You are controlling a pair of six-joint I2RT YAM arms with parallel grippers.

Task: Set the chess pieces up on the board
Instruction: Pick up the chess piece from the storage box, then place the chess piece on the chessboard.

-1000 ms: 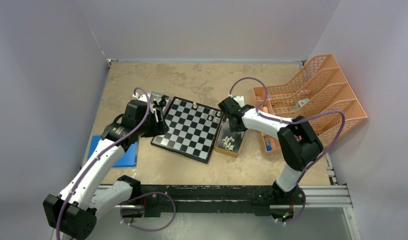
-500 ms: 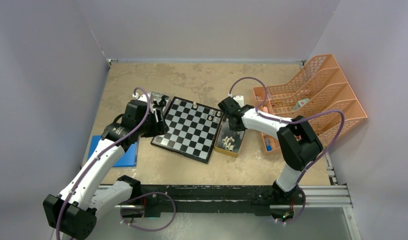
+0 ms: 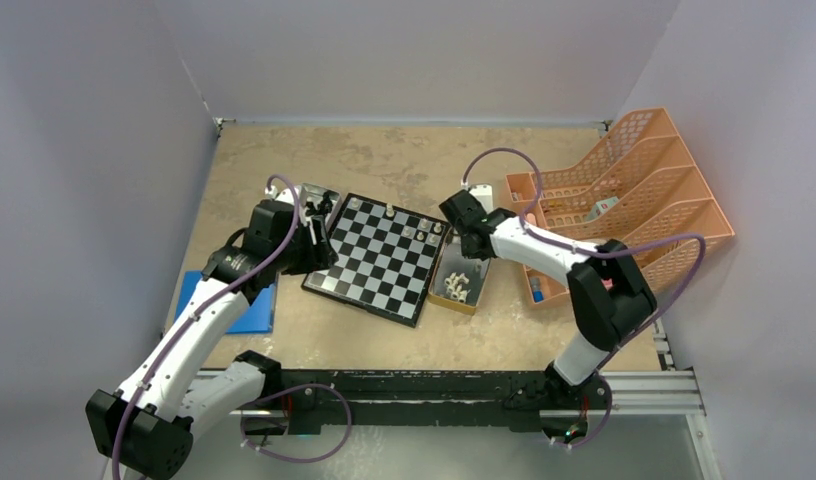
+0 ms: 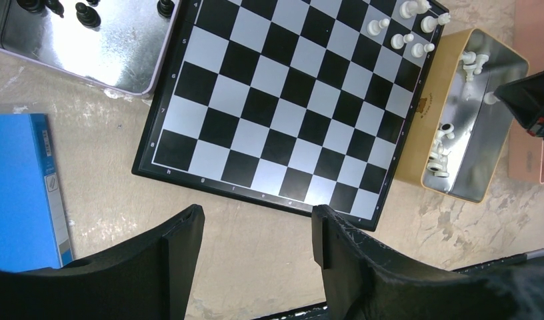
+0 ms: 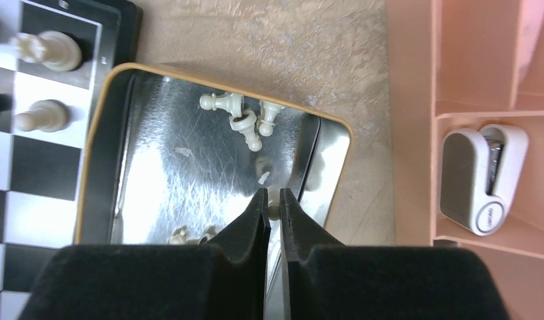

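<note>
Right hand (image 5: 273, 195) had just pinched down. Over the last second its fingers went from a loose gap to nearly together, and they looked clamped on one cream piece (image 5: 274, 211) low in the tin (image 5: 223, 75), which sat just right of the board (image 4: 276, 113). The arm's elbow had also swung a bit to the right. So the pick seemed made, and the lift and carry to a square would be next, though how firm the grip was, hard to say.

Left hand (image 4: 256, 240) hadn't budged. It hung over the board's near edge, fingers wide, holding nothing.

Task-wise it was early days. Only a handful of placed pieces (image 4: 409, 30) stood bunched at the board's far right corner, and the rest of the squares were bare but for two more pieces along the far edge. The black pieces (image 4: 88, 13) were all sitting in the tray (image 4: 116, 60) off the far left corner, untouched.

Stuff to watch:
- The loose pieces (image 5: 246, 127) lay in a little heap just beyond the grip, so a sloppy lift could knock them.
- The tin's right wall was near the fingers.
- Most of the placed pieces crowded the corner nearest the tin, right on the way in.

Otherwise a blue folder (image 4: 19, 187) lay on the tabletop (image 4: 256, 267) left of the board, and an orange rack (image 3: 624, 190) with a white gadget (image 5: 483, 177) stood right of the tin. Neither looked in the way.
</note>
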